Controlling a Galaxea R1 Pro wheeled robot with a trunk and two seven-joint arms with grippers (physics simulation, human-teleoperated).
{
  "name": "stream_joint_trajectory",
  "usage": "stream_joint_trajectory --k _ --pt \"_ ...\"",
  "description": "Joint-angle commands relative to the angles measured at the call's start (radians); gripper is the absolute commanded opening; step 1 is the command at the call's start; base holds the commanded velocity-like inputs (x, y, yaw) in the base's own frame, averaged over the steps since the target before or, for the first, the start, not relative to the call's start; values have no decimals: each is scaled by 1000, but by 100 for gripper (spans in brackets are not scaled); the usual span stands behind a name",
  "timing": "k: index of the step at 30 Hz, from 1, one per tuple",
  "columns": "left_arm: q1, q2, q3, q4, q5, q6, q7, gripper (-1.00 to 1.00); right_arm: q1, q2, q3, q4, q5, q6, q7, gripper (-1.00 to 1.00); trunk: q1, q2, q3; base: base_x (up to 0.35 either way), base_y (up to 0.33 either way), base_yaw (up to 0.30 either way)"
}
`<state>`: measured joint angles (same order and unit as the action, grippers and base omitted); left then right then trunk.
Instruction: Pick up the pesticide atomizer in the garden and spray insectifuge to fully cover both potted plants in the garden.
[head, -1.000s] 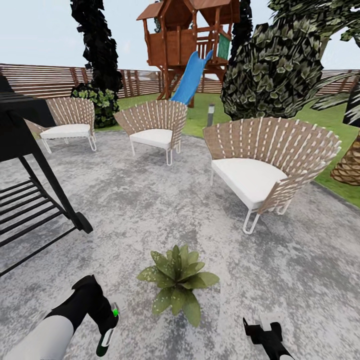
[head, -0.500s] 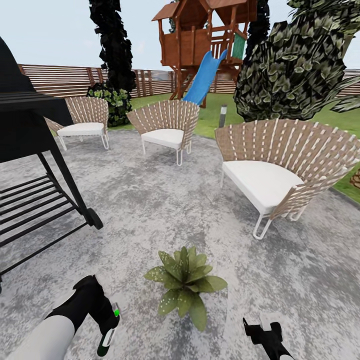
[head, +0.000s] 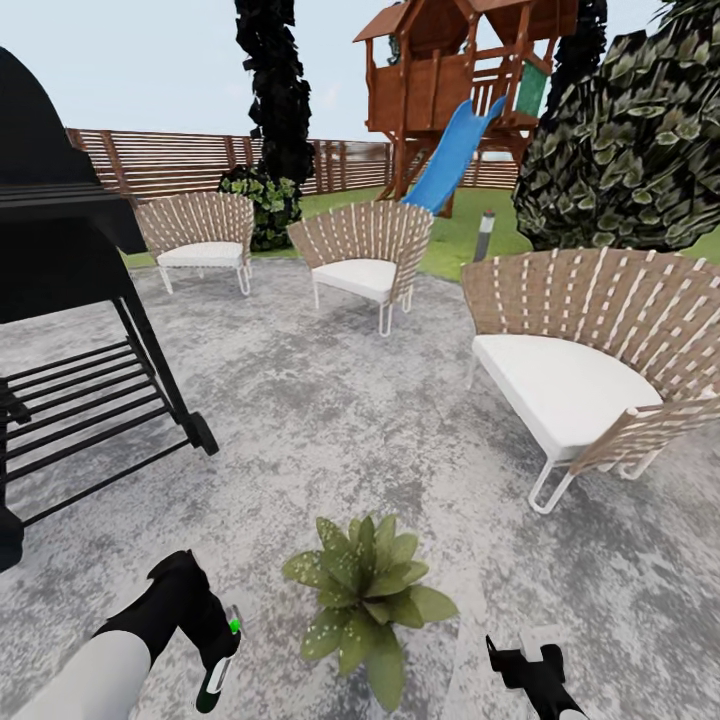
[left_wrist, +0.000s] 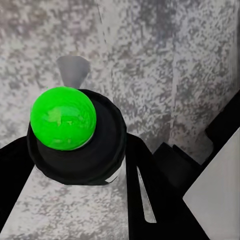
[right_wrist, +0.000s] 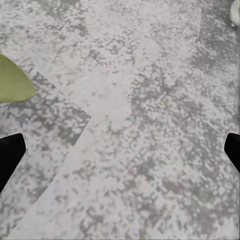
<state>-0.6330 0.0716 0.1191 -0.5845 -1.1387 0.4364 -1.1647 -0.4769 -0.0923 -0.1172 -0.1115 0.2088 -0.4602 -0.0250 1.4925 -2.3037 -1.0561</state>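
Head view: left tool (head: 215, 655) low at the picture's left, clenched on the pesticide atomizer (head: 219, 660), a slim dark bottle with a white patch. Bottle's long axis runs steeply, green tip (head: 234, 626) at the upper end, base lower and slightly toward the robot. Potted plant (head: 365, 598) sits on the grey stone patio (head: 330, 420) just beside the atomizer, between the two tools, speckled leaves spread flat. Right tool (head: 520, 650) low at the picture's right, over bare patio. Black grill (head: 70, 300) at left, three wicker chairs (head: 590, 360) across the patio, fence (head: 190, 160), play tower with blue slide (head: 450, 160) and dark bushes (head: 640, 140) behind. Left wrist view looks straight down the bottle: round green tip (left_wrist: 63, 118) on a black collar, dark fingers (left_wrist: 150, 185) either side touching it, mottled stone beyond; plant not seen from this angle. Right wrist view: fingertips (right_wrist: 10, 155) at opposite edges, spread wide, released, nothing between, stone below, one green leaf edge (right_wrist: 12, 80) of the plant at the side.
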Motion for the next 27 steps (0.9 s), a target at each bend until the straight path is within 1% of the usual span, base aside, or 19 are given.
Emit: stream_joint_trajectory --k 1,4,8,15,22,27 --pt "-1 -1 5 -1 -6 10 -7 -100 -1 0 -7 1 11 -3 -3 100 0 0 -1 178 -287 49" --pt "-1 -1 5 -1 -6 10 -7 -100 -1 -1 -8 1 11 -3 -3 100 0 0 -1 164 -284 17" --pt "-1 -1 7 -1 -6 10 -7 -100 0 -1 -9 1 11 -3 -3 100 0 0 -1 40 -298 3" --pt "-1 -1 5 -1 -6 10 -7 -100 0 0 -7 1 11 -3 -2 100 0 0 -1 -79 -284 0" --pt "-1 0 4 -1 -6 10 -8 -100 0 0 -7 1 11 -3 -2 100 0 0 -1 -17 -24 17" --pt "-1 0 4 -1 -6 10 -8 -100 -1 0 -7 1 11 -3 -2 100 0 0 -1 0 0 224"
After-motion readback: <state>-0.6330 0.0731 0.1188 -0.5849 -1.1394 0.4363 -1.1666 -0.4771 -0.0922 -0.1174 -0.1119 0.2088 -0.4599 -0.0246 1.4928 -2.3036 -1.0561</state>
